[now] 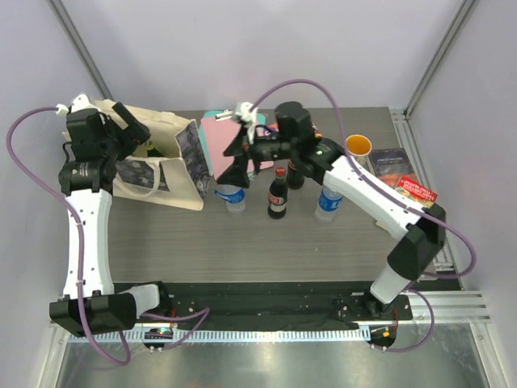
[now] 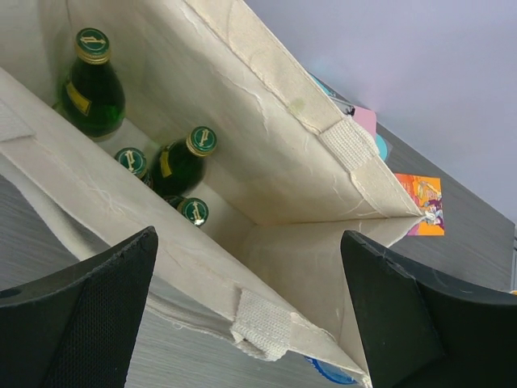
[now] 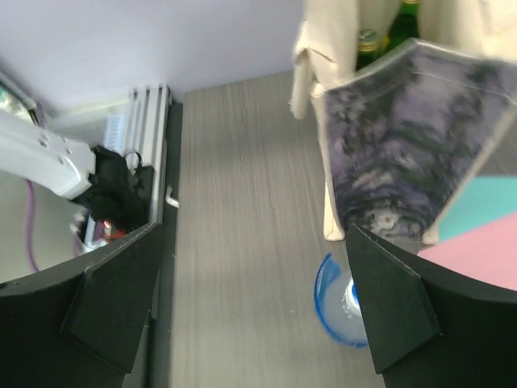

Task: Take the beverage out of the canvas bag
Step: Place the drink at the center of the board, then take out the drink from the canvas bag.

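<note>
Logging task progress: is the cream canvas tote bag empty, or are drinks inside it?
Not empty. Left wrist view shows four green glass bottles inside the open cream canvas tote bag.

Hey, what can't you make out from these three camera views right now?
1. Top external view: contents of the canvas bag cannot be counted; cloth folds and the left arm cover its opening.
2. Left wrist view: green bottles are hidden below by the bag's near wall; labels too small to read.
3. Right wrist view: green bottles are cut off by the top edge; the water bottle is blurred.
</note>
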Robot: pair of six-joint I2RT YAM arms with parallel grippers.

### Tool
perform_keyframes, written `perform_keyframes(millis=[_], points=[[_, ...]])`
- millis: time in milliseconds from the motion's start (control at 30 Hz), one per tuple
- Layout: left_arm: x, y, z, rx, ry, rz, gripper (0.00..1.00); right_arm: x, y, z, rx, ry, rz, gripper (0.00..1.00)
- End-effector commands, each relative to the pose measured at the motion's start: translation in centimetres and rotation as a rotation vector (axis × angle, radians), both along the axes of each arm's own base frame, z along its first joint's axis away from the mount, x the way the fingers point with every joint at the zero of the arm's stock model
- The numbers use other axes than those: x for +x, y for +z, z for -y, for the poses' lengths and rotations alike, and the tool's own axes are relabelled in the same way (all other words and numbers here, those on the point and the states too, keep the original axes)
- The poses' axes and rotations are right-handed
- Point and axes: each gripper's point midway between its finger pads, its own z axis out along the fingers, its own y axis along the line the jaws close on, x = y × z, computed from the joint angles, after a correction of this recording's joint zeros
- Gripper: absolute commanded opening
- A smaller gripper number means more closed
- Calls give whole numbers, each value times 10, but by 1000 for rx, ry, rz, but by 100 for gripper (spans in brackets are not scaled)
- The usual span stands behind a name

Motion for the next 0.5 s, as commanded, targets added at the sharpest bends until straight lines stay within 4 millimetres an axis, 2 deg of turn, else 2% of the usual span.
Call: perform_keyframes(millis=[0,33,67,100,133,167,200,233,267,300,333,467], points=[[-5,23,-9,11,4,82,94,12,19,-36,-46,38,273,100],[-7,24,-10,17,7,85,94,17,18,-48,-58,27,308,100],[-8,25,-12,24,10,87,94,23,37,-56,-35,22,395,100],[-9,26,-14,31,14,87,94,32,22,-69,-63,24,413,100],[-9,27,-15,36,17,88,94,36,37,-77,-52,-4,473,100],[-10,30,-15,43,16,91,94,39,38,-84,-59,1,533,100],[-11,30,-15,46,17,91,94,47,24,-95,-82,3,546,100],[-12,30,-16,46,23,91,94,44,37,-104,-61,1,592,100],[-15,33,-17,51,27,101,94,51,35,-109,-78,-17,635,100],[-15,33,-17,52,28,101,94,57,24,-118,-98,-23,644,100],[-16,34,-17,54,31,103,94,58,32,-123,-86,-34,677,99],[-21,34,-17,47,38,112,94,60,27,-146,-97,-43,755,98]])
